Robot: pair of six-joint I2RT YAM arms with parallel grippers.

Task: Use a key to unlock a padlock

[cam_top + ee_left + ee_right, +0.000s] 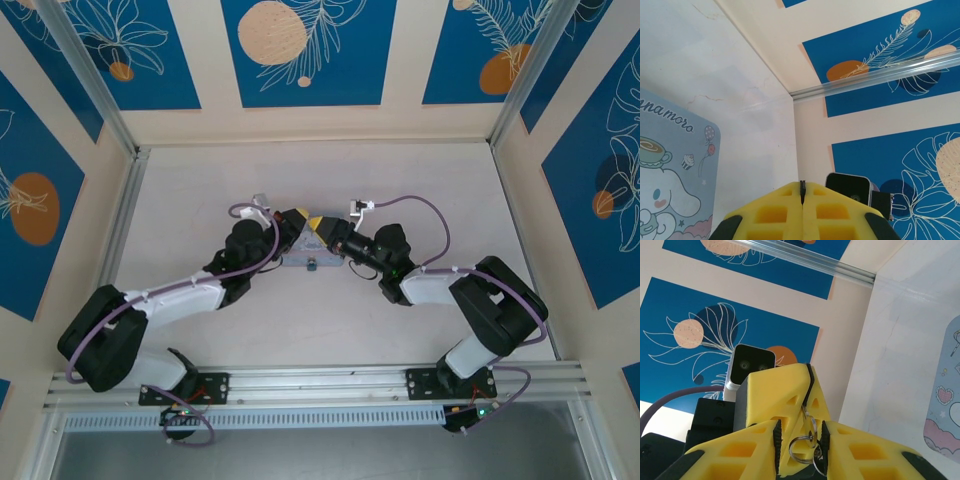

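Note:
The key is a thin silvery piece with split rings hanging from it. My left gripper is shut on it, its yellow fingers pinching the key's upper end. My right gripper stands open, with its two black pads on either side of the key's head, the rings and the left fingertip. In the left wrist view the left gripper is pressed shut. From above, both grippers meet over the pale blue tin. A tiny dark padlock sits at the tin's near edge.
The cartoon-printed tin lies flat on the white table, seen at the left of the left wrist view and at the right edge of the right wrist view. Blue-patterned walls with aluminium rails enclose the table.

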